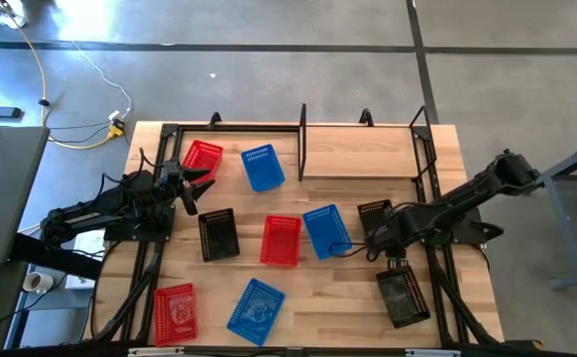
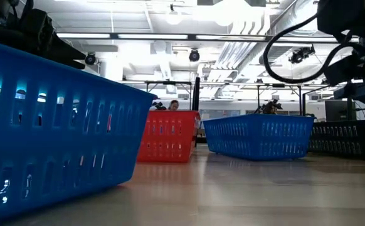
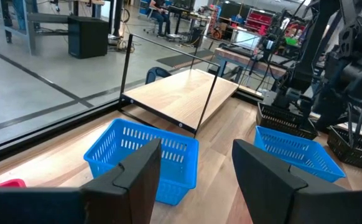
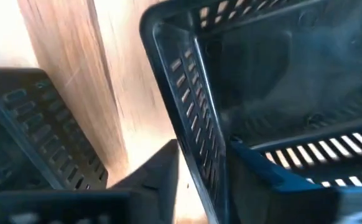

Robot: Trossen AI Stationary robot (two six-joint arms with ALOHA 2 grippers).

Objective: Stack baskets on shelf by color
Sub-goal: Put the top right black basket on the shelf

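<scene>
Right gripper (image 4: 196, 180) straddles a black basket (image 1: 374, 220) wall, fingers not clamped yet (lining up a pick, I'd guess); left gripper (image 3: 196, 177) hangs open, empty, near the red basket (image 1: 201, 157).

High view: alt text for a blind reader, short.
The right gripper straddles a black basket's wall. Eight more baskets lie scattered across the table; the shelf at the back is empty. The left gripper hovers open beside a red basket.
</scene>
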